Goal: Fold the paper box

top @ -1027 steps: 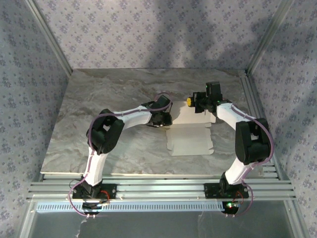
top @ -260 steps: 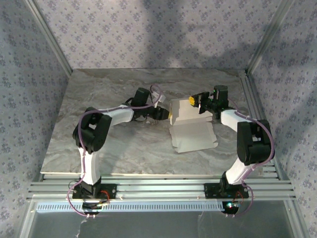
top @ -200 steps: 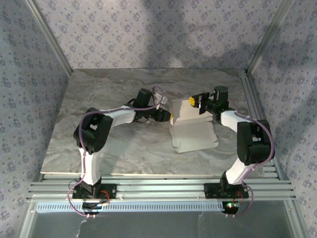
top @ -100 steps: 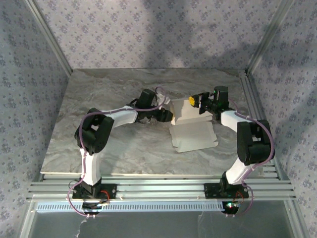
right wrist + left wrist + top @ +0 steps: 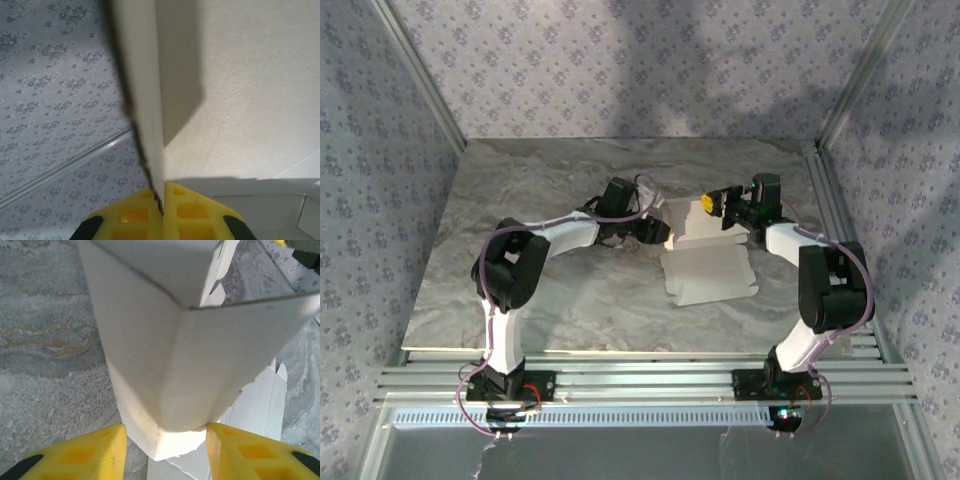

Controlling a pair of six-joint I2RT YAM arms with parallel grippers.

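The paper box (image 5: 708, 262) is lying right of centre on the tabletop (image 5: 520, 210), its near panel resting flat toward the near edge and its far part standing up behind that panel. The left claw (image 5: 660, 232) is sitting at the box's left side, its fingers straddling a raised corner with a gap on either side. The right claw (image 5: 712, 205) is reaching in at the far right, pinching a raised panel edge between its fingers.

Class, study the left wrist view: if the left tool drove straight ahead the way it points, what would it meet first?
Most likely the raised corner of the paper box, which stands just ahead, in line with the gap between the spread fingers of the left tool. How near it is cannot be judged.
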